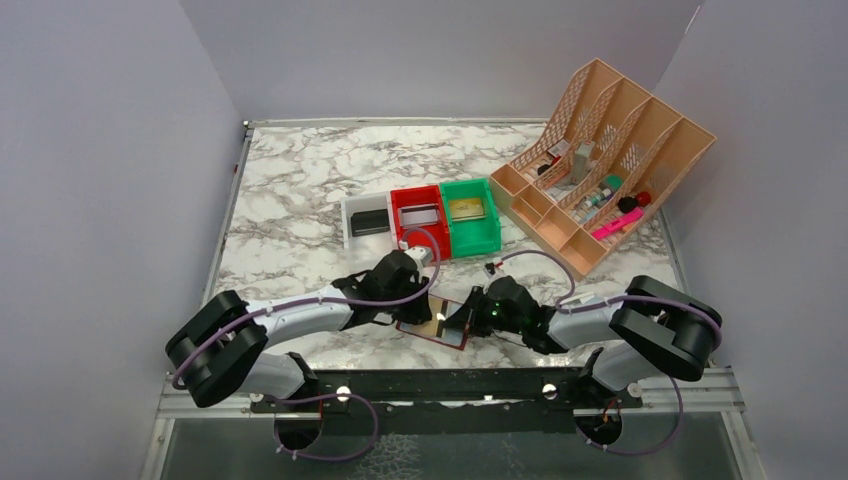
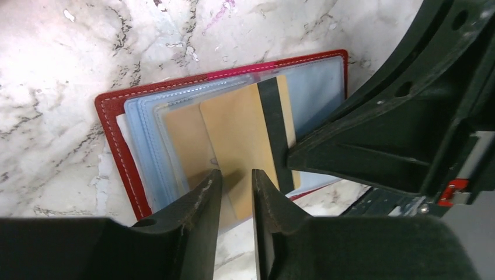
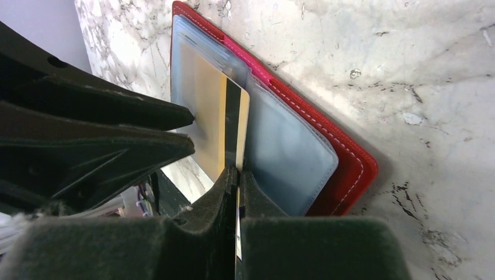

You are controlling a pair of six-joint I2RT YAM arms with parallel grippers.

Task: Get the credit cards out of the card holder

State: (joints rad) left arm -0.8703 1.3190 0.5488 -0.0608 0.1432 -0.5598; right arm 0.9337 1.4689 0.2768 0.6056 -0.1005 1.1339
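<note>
Right wrist view: near edge of the gold card (image 3: 222, 128) lost between the pressed-together fingers of the right pincer (image 3: 238, 175); left part of the card holder (image 3: 353, 169) screened by the left pincer (image 3: 190, 133). Left wrist view: the card's lower edge and the holder's lower right corner hidden behind the two pincers; a faint mark on the card is unreadable. Top view: holder mostly covered by both pincers; contents of the peach organiser (image 1: 690, 140), white bin (image 1: 347, 215), red bin (image 1: 397, 212) and green bin (image 1: 475, 238) too small to identify
</note>
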